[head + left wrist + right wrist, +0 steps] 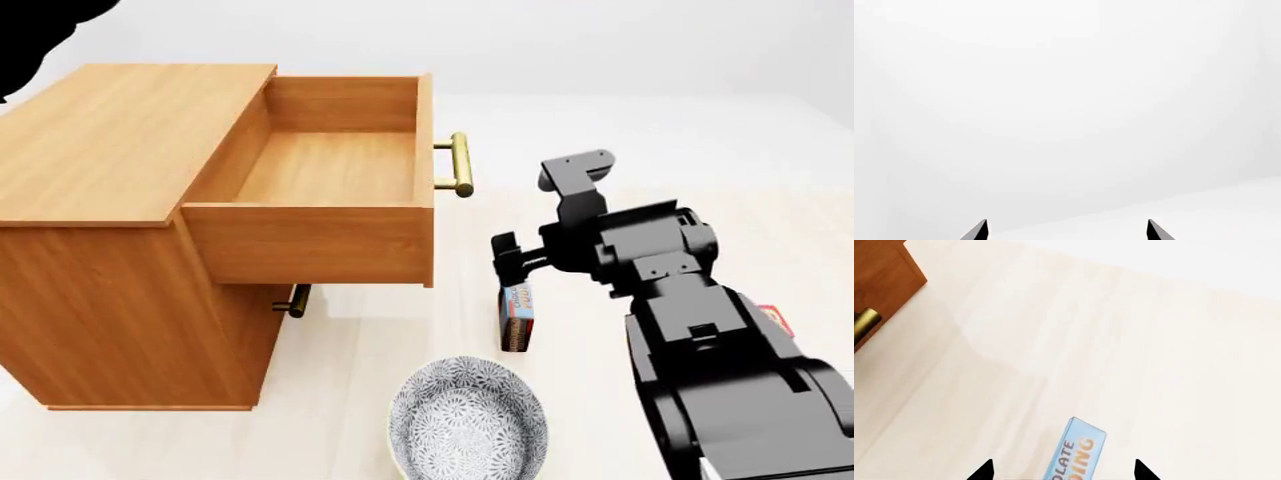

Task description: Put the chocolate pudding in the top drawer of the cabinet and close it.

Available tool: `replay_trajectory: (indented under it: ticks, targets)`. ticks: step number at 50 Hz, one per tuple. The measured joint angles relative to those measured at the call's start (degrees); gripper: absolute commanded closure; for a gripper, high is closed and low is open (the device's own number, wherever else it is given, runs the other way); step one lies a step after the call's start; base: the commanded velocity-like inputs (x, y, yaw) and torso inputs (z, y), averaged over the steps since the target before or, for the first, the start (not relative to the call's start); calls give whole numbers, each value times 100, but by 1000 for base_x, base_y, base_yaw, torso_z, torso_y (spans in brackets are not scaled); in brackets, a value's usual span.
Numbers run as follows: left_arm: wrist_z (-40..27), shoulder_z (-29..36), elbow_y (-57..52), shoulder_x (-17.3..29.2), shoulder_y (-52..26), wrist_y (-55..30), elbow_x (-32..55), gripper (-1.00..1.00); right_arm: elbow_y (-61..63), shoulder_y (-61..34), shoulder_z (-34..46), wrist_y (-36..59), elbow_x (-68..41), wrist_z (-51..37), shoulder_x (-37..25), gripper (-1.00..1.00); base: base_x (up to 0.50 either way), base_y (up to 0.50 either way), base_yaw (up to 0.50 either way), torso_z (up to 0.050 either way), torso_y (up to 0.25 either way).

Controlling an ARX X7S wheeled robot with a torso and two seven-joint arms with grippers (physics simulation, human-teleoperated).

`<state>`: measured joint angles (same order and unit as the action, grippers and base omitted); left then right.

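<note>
Right gripper (513, 262) is spread wide, its two fingers apart with nothing clamped; it hangs directly over the pudding (517, 316). In the right wrist view the pudding (1077, 452) shows between the two dark fingertips (984, 471), its blue edge lettered, with a clear gap on each side. The pudding stands on edge on the pale floor (747, 250), right of the cabinet (120, 250) and just beyond the patterned bowl (467, 420).

Left gripper (1066, 231) is released: the left wrist view shows only two dark tips set well apart against a blank white background. Part of it appears in the head view's top left corner.

Top drawer (327, 190) is pulled fully out toward the right, interior bare, brass handle (461, 165) on its right face. The lower drawer's handle (299, 300) shows beneath it, that drawer pushed in. A red-edged box (777, 320) lies partly hidden behind the right arm.
</note>
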<state>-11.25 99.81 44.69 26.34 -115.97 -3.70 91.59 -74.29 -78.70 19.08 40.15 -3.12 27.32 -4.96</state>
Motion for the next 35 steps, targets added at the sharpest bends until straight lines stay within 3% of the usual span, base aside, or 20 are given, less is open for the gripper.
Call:
replay_trajectory:
  ticks: [35]
  targets:
    - [-211,-231,-65,67,38,6,104,-100,-64,132,-362,-71,241,-43,77,-100,0,0,0,0,-8]
